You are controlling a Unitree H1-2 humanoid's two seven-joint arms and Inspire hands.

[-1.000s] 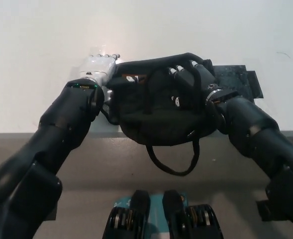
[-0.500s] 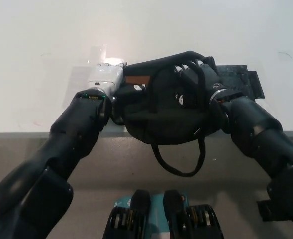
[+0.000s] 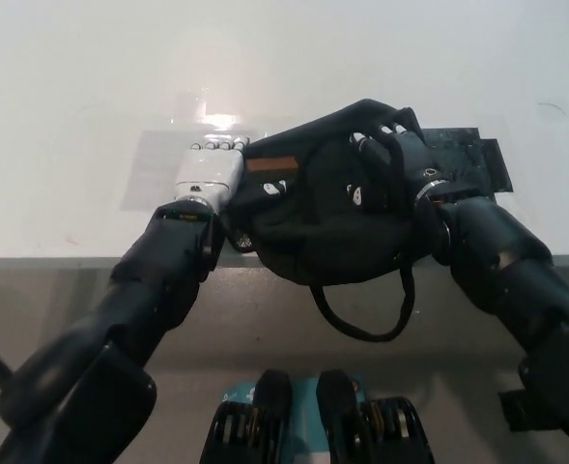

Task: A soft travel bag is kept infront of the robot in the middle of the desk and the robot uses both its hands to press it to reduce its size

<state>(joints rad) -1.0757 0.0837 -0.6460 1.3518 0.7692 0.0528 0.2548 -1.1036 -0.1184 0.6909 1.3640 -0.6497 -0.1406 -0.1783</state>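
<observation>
A soft black travel bag [image 3: 308, 227] lies at the near edge of the white desk [image 3: 284, 68], bunched up, with a brown label on its top left. Its strap loop [image 3: 361, 314] hangs over the desk edge. My white left hand [image 3: 210, 174] rests flat against the bag's left side, fingers straight and together. My black right hand [image 3: 385, 164] lies on the bag's right top, fingers spread and pressing into the fabric. The bag sits squeezed between the two hands.
A dark flat mat [image 3: 472, 159] lies on the desk behind my right hand. A pale rectangular patch [image 3: 158, 164] marks the desk left of the white hand. The desk's front edge runs under the bag's near side.
My left hand has slid rightward and nearer along the bag's left side. The bag has been pushed to the right and looks narrower. My right hand has shifted slightly right with it.
</observation>
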